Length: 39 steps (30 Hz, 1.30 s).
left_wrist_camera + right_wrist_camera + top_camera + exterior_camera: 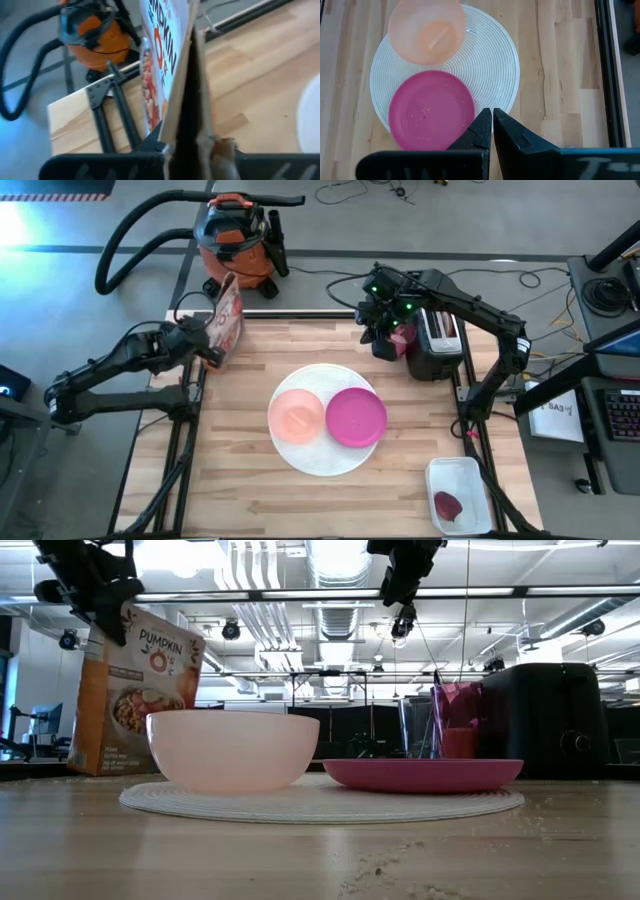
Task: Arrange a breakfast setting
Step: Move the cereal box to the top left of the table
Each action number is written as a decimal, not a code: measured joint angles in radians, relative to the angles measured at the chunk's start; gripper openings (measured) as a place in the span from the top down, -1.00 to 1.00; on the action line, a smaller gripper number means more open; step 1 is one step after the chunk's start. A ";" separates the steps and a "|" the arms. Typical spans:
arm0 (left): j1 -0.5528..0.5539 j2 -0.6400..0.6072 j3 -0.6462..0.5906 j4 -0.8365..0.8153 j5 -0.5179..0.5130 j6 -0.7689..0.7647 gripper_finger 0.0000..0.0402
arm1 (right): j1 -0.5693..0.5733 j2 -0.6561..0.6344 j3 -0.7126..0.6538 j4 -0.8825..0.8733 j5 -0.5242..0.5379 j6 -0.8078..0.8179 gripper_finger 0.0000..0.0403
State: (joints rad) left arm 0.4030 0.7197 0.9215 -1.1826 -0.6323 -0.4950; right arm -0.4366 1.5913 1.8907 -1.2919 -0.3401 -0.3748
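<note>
Large white round placemat at table centre, finely ribbed, carrying pale pink bowl and smaller magenta plate side by side (touching). Left gripper pinching cereal box at far-left corner. Right gripper raised near black toaster, jaws pressed together.

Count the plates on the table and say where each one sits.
1. The big white placemat lies at the table's middle; the magenta plate rests on its right half, beside the pink bowl. None seems hidden.
</note>
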 joint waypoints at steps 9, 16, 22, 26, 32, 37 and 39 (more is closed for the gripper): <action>0.000 0.004 0.000 0.006 -0.063 -0.147 1.00 | 0.000 0.000 0.000 0.003 0.000 0.000 0.95; 0.000 0.013 -0.001 0.008 -0.047 -0.212 1.00 | 0.000 0.000 0.000 0.017 0.000 0.000 0.95; 0.000 0.020 -0.002 0.021 -0.123 -0.265 0.82 | 0.000 0.000 0.000 0.027 0.000 0.000 0.95; 0.000 0.022 -0.002 0.023 -0.144 -0.263 0.57 | 0.000 0.000 0.000 0.027 0.000 0.000 0.95; 0.000 0.020 0.013 0.023 -0.128 -0.209 0.25 | 0.000 0.000 0.000 0.027 0.000 0.000 0.95; 0.000 0.014 0.088 0.012 -0.080 -0.191 0.21 | 0.000 0.000 0.000 0.040 0.000 0.000 0.95; 0.000 0.011 0.130 -0.005 -0.065 -0.185 0.21 | 0.000 0.000 0.000 0.051 0.000 0.000 0.95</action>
State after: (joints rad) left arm 0.4030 0.7308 1.0510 -1.1878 -0.6978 -0.6800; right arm -0.4366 1.5913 1.8904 -1.2411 -0.3397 -0.3745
